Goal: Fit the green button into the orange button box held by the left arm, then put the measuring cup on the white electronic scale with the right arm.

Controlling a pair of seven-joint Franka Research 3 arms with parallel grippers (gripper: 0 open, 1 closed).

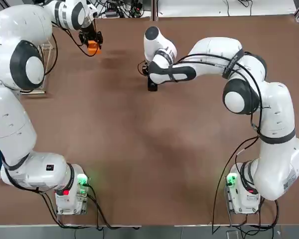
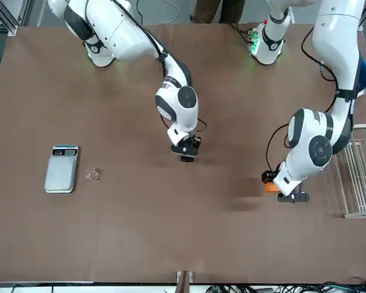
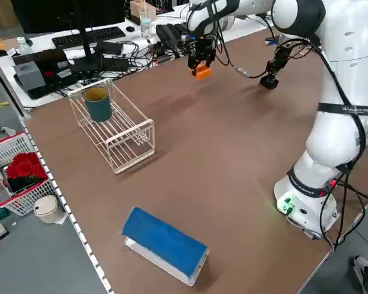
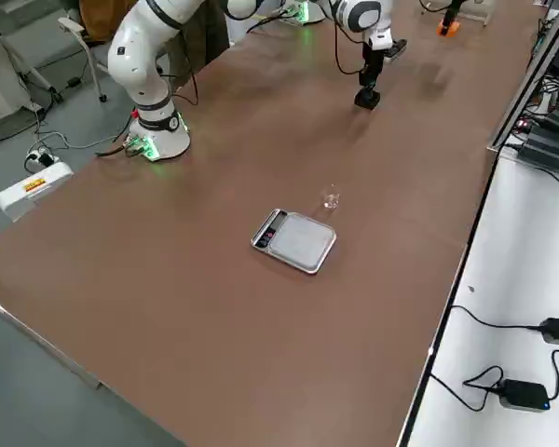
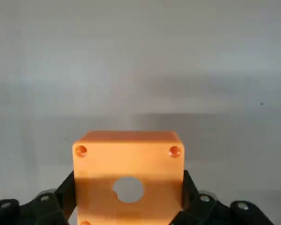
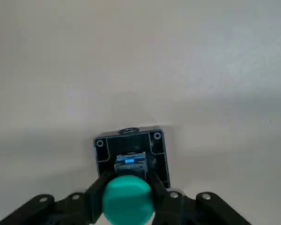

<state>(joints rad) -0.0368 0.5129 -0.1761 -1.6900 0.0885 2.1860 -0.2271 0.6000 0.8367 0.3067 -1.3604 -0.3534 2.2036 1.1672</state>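
White wire rack (image 3: 118,130) on the table (image 3: 190,165) with a teal cup (image 3: 98,105) in it, plus a blue-topped thing (image 3: 165,240), maybe a box, near the rack.

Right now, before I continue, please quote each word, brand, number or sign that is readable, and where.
No text reads with certainty.
White lettering, black band on left arm: too small.
Dark display strip of small white rectangular scale: too small.
Yellow label: too blurred.
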